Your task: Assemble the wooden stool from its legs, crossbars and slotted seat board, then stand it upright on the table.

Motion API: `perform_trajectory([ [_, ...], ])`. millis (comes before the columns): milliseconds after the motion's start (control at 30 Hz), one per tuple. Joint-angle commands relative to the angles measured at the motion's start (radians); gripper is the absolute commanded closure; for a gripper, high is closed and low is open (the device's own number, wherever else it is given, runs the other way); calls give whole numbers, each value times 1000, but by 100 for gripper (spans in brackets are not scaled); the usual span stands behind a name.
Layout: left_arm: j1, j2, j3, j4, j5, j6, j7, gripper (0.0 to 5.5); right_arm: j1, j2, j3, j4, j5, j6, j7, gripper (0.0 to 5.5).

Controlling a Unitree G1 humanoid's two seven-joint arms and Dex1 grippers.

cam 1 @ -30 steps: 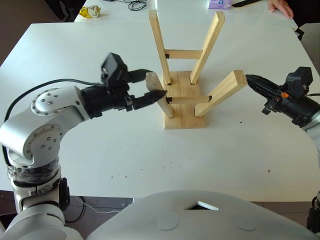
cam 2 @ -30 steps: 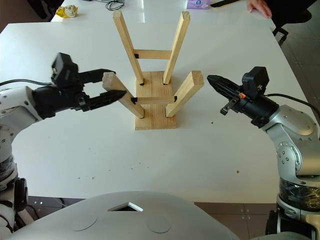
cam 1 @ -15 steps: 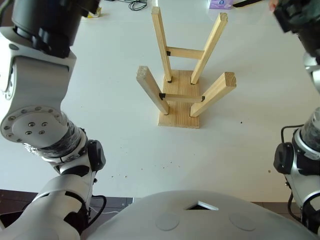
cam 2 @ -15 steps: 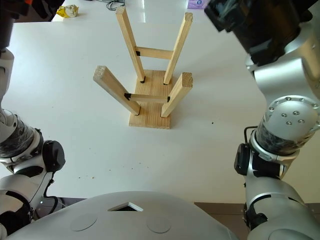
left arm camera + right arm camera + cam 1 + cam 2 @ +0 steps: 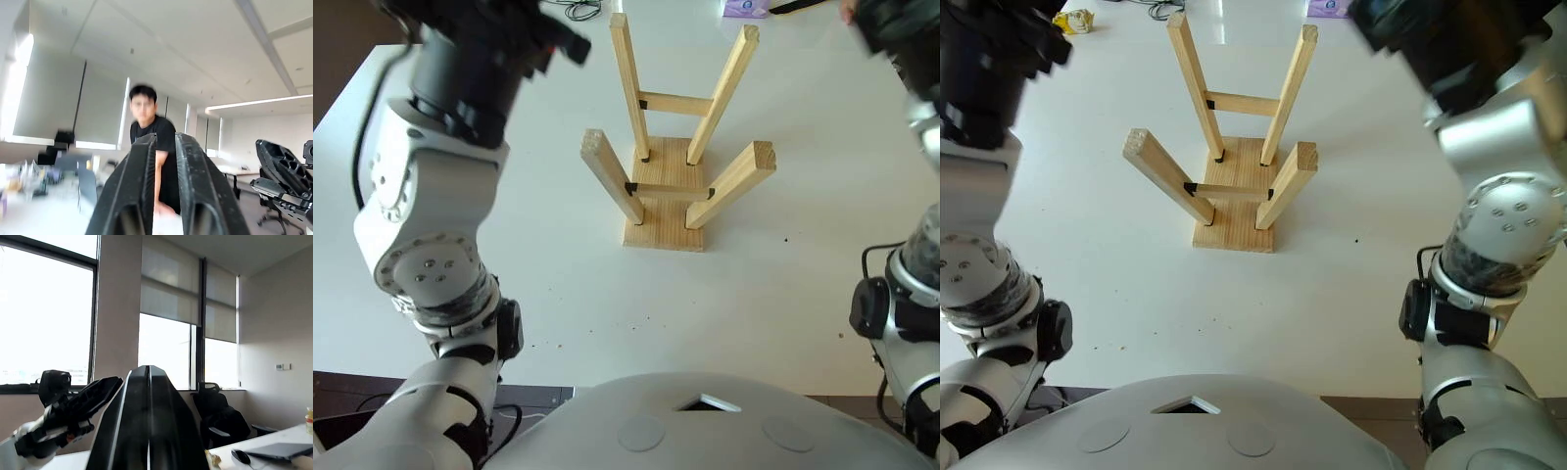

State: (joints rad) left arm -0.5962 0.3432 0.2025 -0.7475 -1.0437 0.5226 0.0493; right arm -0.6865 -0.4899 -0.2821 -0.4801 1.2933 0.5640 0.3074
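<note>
Stool sits upside down mid-tabletop, seat board flat, legs up. Likely light, stiff, loose-jointed: you grip a leg low by a crossbar. Left claw slightly spread, right claw pressed together, both empty.

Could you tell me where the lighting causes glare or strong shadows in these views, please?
Right wrist view: the windows are glaringly bright, leaving the right hand a dark silhouette. Left eye view: the table is evenly lit, the stool casting only faint shadow.
</note>
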Motion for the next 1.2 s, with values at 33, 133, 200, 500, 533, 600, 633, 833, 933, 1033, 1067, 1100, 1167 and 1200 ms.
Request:
perform_trajectory([
  [33, -117, -5, 21, 2, -22, -60, 4, 547, 24, -16, -11, 16, 33, 19, 7, 550],
  [133, 80, -44, -57, 31, -25, -17, 7, 547, 227, -66, 146, -6, -155, 40, 151, 550],
  [200, 291, -64, -169, 107, 52, -6, -48, 547, 360, -112, 299, -1, -342, -1, 254, 550],
  [500, 490, -91, -251, 181, 175, -73, -125, 547, 374, -83, 336, 22, -461, -75, 307, 550],
  [533, 463, -93, -231, 168, 172, -86, -124, 547, 356, -74, 318, 19, -437, -68, 303, 550],
  [600, 404, -100, -189, 137, 151, -111, -111, 547, 321, -52, 268, 8, -359, -54, 281, 550],
  [633, 369, -107, -167, 119, 133, -122, -98, 547, 303, -40, 236, 2, -309, -46, 264, 550],
  [833, 189, -132, -31, 10, -82, -183, 5, 547, 150, -16, 51, 73, -67, -19, 131, 550],
  [933, 174, -82, 46, -13, -247, -189, 45, 547, 146, -80, 69, 199, -237, -44, 177, 550],
  [1033, 345, 71, 136, -22, -415, -91, -38, 547, 187, -156, 193, 412, -566, -170, 242, 550],
  [1067, 437, 134, 160, -15, -431, -36, -109, 547, 206, -175, 235, 480, -667, -223, 258, 550],
  [1100, 555, 198, 181, 3, -412, 28, -194, 547, 229, -184, 261, 537, -736, -269, 280, 550],
  [1167, 822, 322, 195, 47, -288, 123, -413, 547, 268, -189, 299, 623, -816, -332, 331, 550],
  [1200, 957, 389, 177, 73, -194, 135, -545, 547, 290, -188, 317, 647, -841, -354, 359, 550],
])
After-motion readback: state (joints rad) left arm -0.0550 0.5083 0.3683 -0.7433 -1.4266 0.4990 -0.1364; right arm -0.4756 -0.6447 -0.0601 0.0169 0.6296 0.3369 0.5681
